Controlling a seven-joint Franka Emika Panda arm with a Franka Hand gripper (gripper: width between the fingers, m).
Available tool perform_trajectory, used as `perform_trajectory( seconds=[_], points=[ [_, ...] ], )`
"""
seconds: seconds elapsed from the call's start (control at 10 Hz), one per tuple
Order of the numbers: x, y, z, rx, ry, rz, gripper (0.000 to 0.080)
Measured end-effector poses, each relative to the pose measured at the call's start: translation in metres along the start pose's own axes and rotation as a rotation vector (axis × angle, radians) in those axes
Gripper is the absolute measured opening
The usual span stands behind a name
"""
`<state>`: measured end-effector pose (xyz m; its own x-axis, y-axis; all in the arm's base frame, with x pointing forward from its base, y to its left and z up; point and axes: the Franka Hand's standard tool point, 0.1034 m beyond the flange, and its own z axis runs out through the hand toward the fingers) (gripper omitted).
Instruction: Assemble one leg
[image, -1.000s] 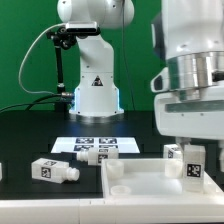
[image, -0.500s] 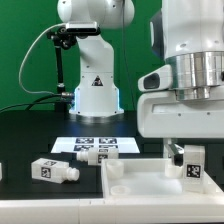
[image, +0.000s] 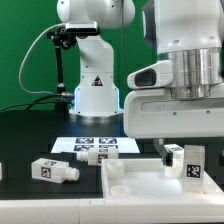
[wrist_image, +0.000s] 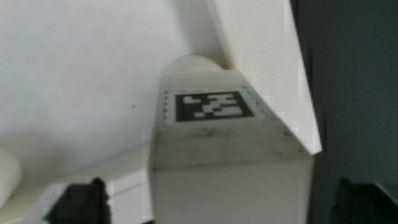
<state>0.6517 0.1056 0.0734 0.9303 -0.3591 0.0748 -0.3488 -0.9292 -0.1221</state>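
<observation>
A leg (image: 192, 163), a small white block with tag markers, stands upright at the exterior view's right, by the near right corner of the large white panel (image: 135, 185). My gripper (image: 178, 146) hangs right above it, mostly hidden under the big wrist. In the wrist view the leg (wrist_image: 222, 150) lies between my two dark fingertips (wrist_image: 80, 198), with a gap on each side. The gripper (wrist_image: 217, 200) is open. Two more legs (image: 55, 169) (image: 88, 154) lie on the black table at the left.
The marker board (image: 100, 144) lies behind the loose legs. The robot base (image: 95, 95) stands at the back. Another white part (image: 2, 172) shows at the left edge. A second small tagged block (image: 172, 152) sits beside the upright leg.
My wrist and hand have shifted toward the exterior view's left over the upright leg. The legs and the panel have not moved.
</observation>
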Motion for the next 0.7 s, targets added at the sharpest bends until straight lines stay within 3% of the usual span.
perform_trajectory(
  seconds=[0.2,0.3,0.4,0.7],
  points=[
    [-0.0001,0.0,0.0003,0.0,0.0,0.108,0.034],
    [0.0006,0.0023,0.0004,-0.003,0.0,0.182,0.034],
    [0.0002,0.0027,0.0013,-0.005,0.001,0.268,0.0288],
    [-0.0032,0.0069,0.001,-0.034,0.009,0.78,0.0288]
  ],
)
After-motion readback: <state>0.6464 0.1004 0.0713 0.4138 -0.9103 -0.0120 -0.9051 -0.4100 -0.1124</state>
